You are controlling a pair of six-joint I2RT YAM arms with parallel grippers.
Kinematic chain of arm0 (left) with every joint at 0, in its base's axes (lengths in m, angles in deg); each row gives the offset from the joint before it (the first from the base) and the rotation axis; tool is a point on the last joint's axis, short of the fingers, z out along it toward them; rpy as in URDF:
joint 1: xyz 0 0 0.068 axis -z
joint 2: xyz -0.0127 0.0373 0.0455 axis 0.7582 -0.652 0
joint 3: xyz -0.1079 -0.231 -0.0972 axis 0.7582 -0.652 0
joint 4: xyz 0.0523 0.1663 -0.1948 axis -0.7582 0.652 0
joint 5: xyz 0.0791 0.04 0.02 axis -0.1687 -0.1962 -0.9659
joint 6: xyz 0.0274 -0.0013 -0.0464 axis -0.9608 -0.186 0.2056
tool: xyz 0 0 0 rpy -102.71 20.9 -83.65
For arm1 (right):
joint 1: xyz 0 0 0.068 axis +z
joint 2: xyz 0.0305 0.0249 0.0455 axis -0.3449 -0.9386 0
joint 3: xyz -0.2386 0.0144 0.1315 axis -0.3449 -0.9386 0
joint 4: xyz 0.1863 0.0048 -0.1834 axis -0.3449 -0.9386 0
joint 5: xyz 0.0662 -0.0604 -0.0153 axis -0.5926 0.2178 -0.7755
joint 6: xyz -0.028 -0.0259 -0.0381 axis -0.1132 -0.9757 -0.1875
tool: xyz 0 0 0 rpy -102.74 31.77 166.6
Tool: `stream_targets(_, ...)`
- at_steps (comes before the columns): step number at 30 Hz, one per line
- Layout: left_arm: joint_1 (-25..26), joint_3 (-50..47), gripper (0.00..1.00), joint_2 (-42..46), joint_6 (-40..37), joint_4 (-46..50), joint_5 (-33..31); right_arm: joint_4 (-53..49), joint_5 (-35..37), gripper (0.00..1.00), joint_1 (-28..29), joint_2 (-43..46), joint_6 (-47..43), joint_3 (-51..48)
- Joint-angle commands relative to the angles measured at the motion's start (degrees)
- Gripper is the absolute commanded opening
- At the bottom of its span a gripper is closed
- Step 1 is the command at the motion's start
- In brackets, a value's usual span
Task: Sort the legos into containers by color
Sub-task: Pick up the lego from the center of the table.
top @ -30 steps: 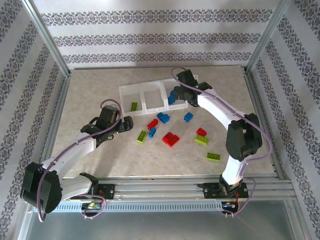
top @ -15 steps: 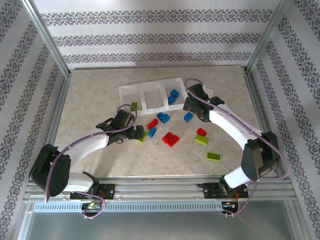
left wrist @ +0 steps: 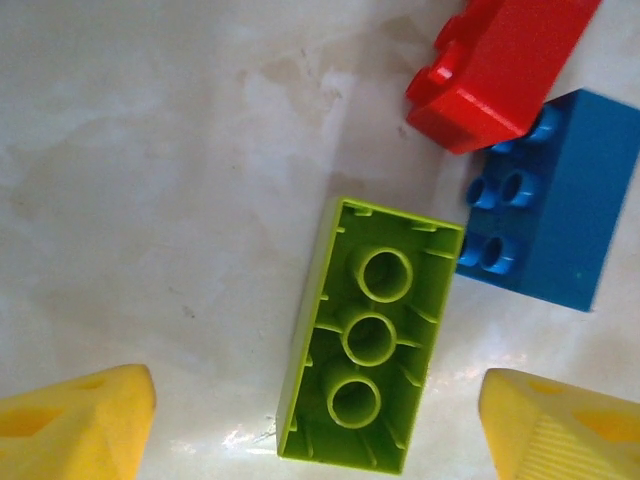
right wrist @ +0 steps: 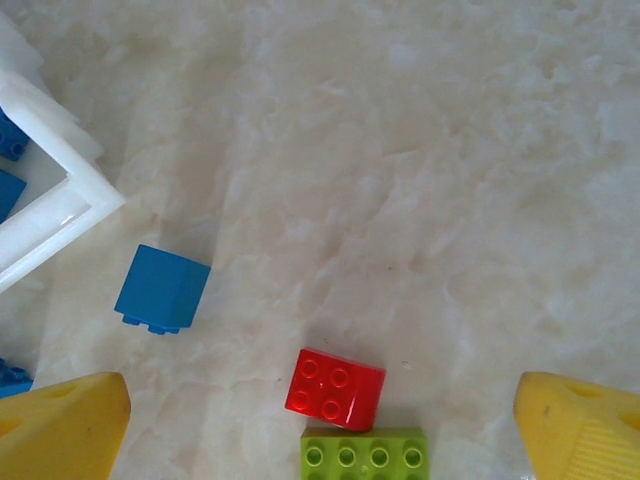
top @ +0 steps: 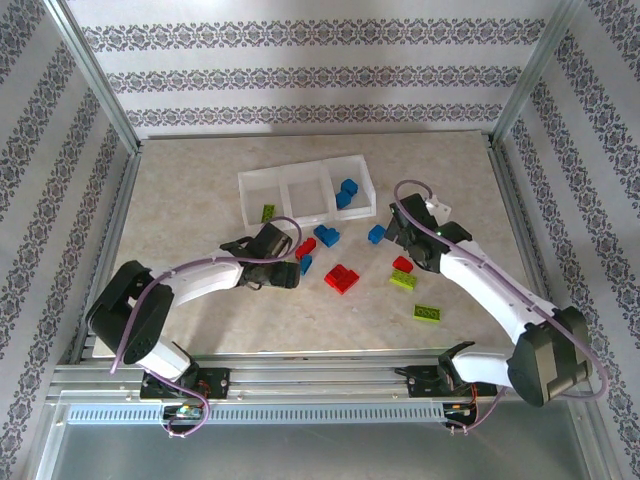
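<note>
The containers (top: pixel 282 172) stand in a row at the back; the left bin holds a green lego (top: pixel 268 211) and the right bin blue legos (top: pixel 347 192). My left gripper (top: pixel 284 272) is low over the table, open, its yellow fingers (left wrist: pixel 80 425) either side of an upside-down lime green lego (left wrist: pixel 370 340) with gaps on both sides. A red lego (left wrist: pixel 500 65) and a blue lego (left wrist: pixel 545 215) lie just beyond it. My right gripper (top: pixel 403 248) hangs open above a small red lego (right wrist: pixel 335 385) that touches a green lego (right wrist: pixel 365 455). A blue lego (right wrist: pixel 162 290) lies near the container corner (right wrist: pixel 60 215).
Loose on the table are a large red lego (top: pixel 342 278), a blue lego (top: pixel 326 236) and a green plate (top: pixel 427 313) at the near right. Metal frame rails (top: pixel 310 375) border the table at the left, right and front.
My left arm reached right and came down over the green lego, its jaws narrowing a little. My right arm drew back from the right bin toward the small red lego.
</note>
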Motion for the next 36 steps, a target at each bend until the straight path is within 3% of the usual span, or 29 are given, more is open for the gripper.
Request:
stream_targets(1,0.9,1.4,0.8,-1.4,-0.4,-0.8,0.2,-1.1,2.6,0.98,0.1,2.1,1.5,-1.2)
stream_targets(14,0.9,3.2,0.61,-6.2,0.2,-1.6,-1.4,-1.2,2.8,0.98,-0.5,4.0,1.4,-2.4)
stream_targets(28,0.9,3.3,0.33,-6.4,1.8,-0.3,-4.7,-1.0,2.8,0.98,-1.1,3.5,1.7,-2.0)
stream_targets(36,0.9,3.6,0.27,-4.8,2.2,0.8,-7.1,-0.6,3.2,0.98,-1.3,3.4,1.9,-1.8)
